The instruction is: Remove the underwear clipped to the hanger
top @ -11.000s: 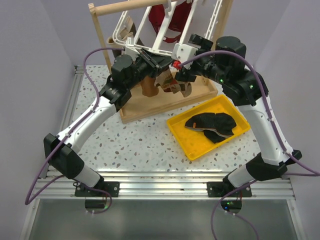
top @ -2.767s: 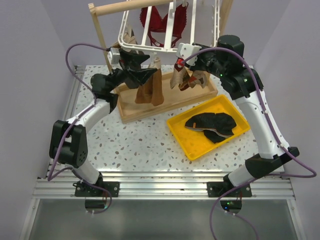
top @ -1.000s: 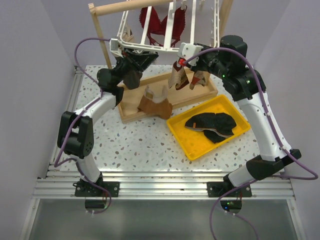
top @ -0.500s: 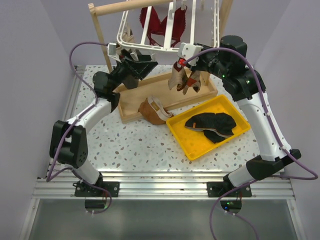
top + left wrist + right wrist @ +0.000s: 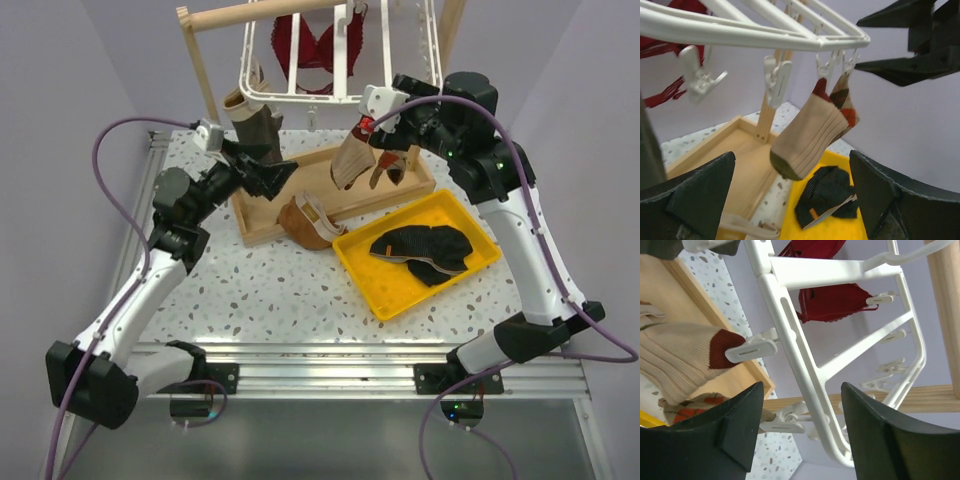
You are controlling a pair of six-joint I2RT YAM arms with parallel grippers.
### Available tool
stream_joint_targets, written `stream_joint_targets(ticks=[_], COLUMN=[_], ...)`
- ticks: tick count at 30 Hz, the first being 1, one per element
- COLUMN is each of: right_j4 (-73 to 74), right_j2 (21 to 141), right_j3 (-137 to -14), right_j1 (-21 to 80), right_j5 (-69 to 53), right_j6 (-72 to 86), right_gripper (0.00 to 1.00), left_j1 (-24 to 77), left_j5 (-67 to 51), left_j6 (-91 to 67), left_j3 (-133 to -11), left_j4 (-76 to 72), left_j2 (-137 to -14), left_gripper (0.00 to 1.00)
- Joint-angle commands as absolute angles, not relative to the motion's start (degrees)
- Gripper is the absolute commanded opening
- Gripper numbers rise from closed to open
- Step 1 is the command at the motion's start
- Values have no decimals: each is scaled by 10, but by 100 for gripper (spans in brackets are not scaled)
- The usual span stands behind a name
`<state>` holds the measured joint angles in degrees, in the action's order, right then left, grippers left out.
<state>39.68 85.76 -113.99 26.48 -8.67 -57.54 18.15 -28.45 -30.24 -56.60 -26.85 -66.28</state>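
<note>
The white hanger [image 5: 340, 60] hangs from the wooden stand, its slats and clips close above in the left wrist view [image 5: 740, 30] and the right wrist view [image 5: 790, 325]. A dark underwear [image 5: 252, 125] with a beige band hangs clipped at its near left corner. Brown underwear [image 5: 305, 222] lies crumpled at the wooden base's front edge. Black underwear [image 5: 420, 250] [image 5: 827, 195] lies in the yellow tray. My left gripper [image 5: 278, 180] [image 5: 792, 195] is open and empty, left of the brown underwear. My right gripper [image 5: 385, 140] [image 5: 801, 390] is open around a hanger rail, holding nothing.
Argyle socks [image 5: 355, 160] [image 5: 810, 135] [image 5: 690, 360] hang from clips by my right gripper. A red bra [image 5: 305, 50] [image 5: 835, 300] hangs at the back of the hanger. The wooden stand [image 5: 200, 70] and its base [image 5: 330, 190] lie behind the yellow tray [image 5: 370, 285].
The brown underwear dropped from the hanger onto the base's front edge. My left gripper opened and pulled back to the left and down. My right gripper is less wide open than before.
</note>
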Motion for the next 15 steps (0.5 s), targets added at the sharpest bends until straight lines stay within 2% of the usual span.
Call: stream_joint_targets(ticks=[1, 3, 6, 12, 15], right_j4=[412, 431, 464, 570, 654], right_j2=[831, 829, 824, 814, 800], right_j3=[-1162, -1172, -1194, -1259, -1272], right_j1=[261, 261, 261, 261, 262], right_j5=[-96, -106, -130, -210, -287], right_j6=[-563, -557, -549, -549, -591], right_gripper=[78, 85, 92, 95, 96], left_j1=[184, 184, 183, 183, 183], left_j5=[-209, -174, -145, -123, -103], left_j6=[-167, -143, -104, -91, -84], left_j3=[-534, -521, -498, -456, -432], left_j4=[-114, -86, -48, -18, -9], left_j2=[-587, -560, -518, -469, -440], left_gripper=[100, 100, 100, 100, 100])
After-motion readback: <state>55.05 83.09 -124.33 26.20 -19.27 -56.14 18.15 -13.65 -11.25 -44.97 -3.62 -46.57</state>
